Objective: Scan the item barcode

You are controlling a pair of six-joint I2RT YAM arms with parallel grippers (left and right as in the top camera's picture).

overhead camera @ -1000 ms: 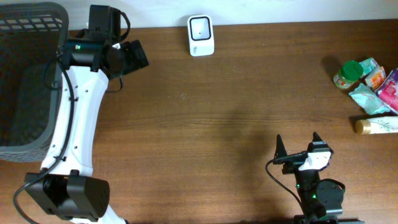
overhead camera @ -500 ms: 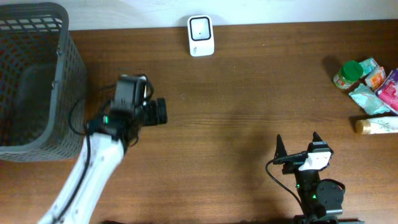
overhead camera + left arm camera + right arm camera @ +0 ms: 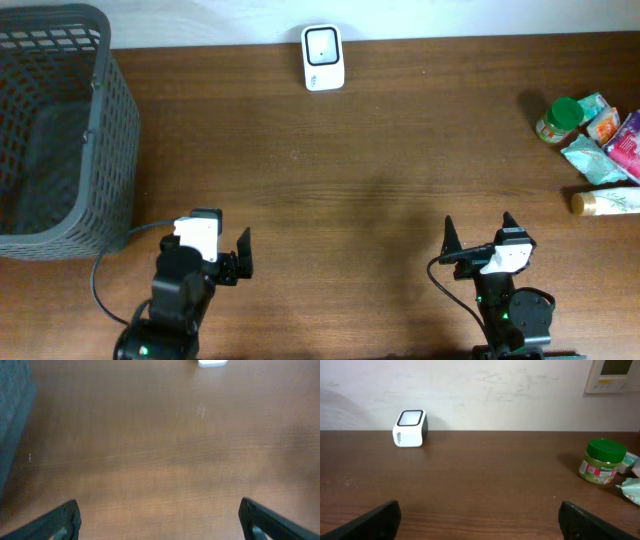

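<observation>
Items [image 3: 583,155] bunched at far right, likely staged for right gripper [image 3: 478,228]; scanner [image 3: 323,57] back-centre, reachable by either arm. Left gripper [image 3: 159,515] parked near edge; 2 jaw pairs wide apart, empty.

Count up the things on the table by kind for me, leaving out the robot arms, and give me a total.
Basket: 1
Scanner: 1
Jar, green lid: 1
Tube: 1
Packets: 4, bunched together at the right edge
Total: 8
</observation>
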